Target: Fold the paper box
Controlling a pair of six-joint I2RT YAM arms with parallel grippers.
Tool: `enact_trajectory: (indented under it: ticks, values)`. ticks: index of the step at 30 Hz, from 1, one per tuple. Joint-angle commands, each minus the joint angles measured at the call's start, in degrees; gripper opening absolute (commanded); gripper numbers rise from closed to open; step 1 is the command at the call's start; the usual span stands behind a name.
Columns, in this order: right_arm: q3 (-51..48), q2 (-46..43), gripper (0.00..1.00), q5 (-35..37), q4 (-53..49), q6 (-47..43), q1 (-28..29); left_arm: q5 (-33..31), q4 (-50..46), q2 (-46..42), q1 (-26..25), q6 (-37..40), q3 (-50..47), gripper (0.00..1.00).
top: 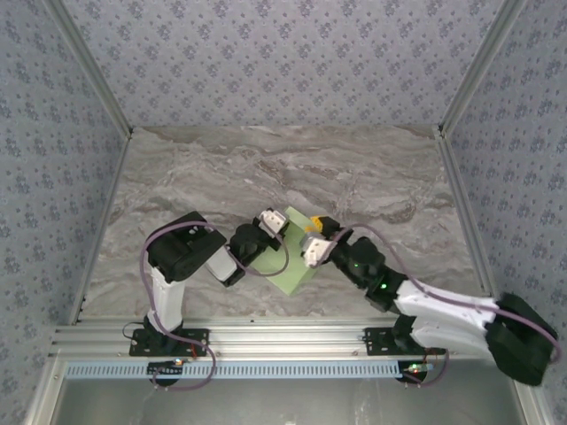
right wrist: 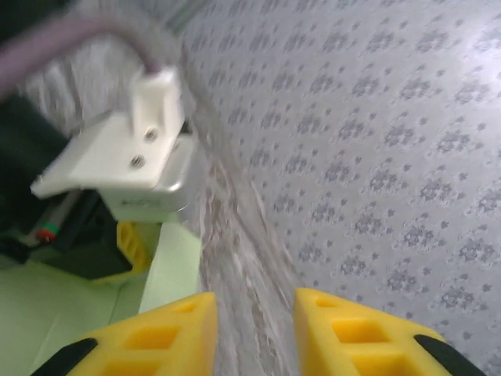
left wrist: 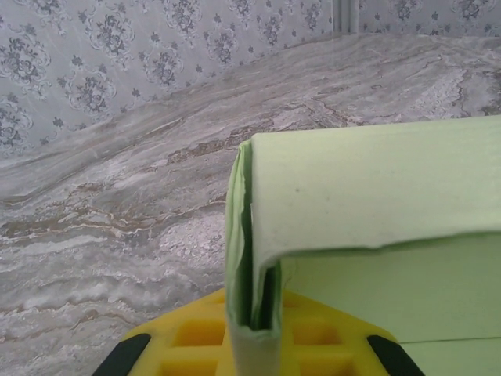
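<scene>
The left tool (left wrist: 254, 333) is pinching a folded edge of the box (left wrist: 368, 180), closed tight on the doubled green card. The box is lying on the table (top: 266, 168), in the middle between the two arms, one flap standing up. The right tool (right wrist: 254, 337) is moving quickly away from the box's right edge, opening and gripping nothing.
</scene>
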Motion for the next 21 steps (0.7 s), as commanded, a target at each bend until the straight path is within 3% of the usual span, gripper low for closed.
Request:
enact_trajectory:
  ticks: [1, 4, 7, 10, 13, 15, 18, 21]
  values:
    - [-1.26, -9.65, 0.41, -10.83, -14.98, 17.30, -4.96, 5.02, 0.51, -0.55, 1.07, -0.60, -0.64, 0.08]
    - [-1.16, -17.43, 0.47, -19.20, -20.73, 24.33, -11.76, 8.01, 0.50, -0.68, 1.72, -1.00, -0.70, 0.09]
    - [0.79, -18.63, 0.52, -24.90, -22.57, 37.75, -21.75, 11.71, 0.55, -1.06, 2.60, -1.01, -1.00, 0.09]
    - [7.07, -12.58, 0.53, -32.99, -27.91, 51.80, -31.64, 15.86, 0.53, -1.47, 3.50, -0.75, -1.14, 0.10]
    - [18.18, -1.85, 0.72, -29.80, -42.50, 65.71, -36.49, 17.49, 0.50, -0.95, 4.30, -1.59, -0.53, 0.11]
    - [26.16, 8.52, 0.69, -37.99, -50.73, 68.10, -39.35, 18.44, 0.41, -0.54, 4.63, -2.30, 0.02, 0.12]
    - [34.88, 21.46, 0.52, -48.22, -57.42, 69.23, -39.26, 18.99, 0.32, 0.50, 4.57, -3.08, 0.95, 0.14]
    - [37.60, 27.70, 0.49, -50.41, -57.12, 69.95, -36.08, 18.73, 0.33, 1.39, 4.50, -3.53, 1.03, 0.15]
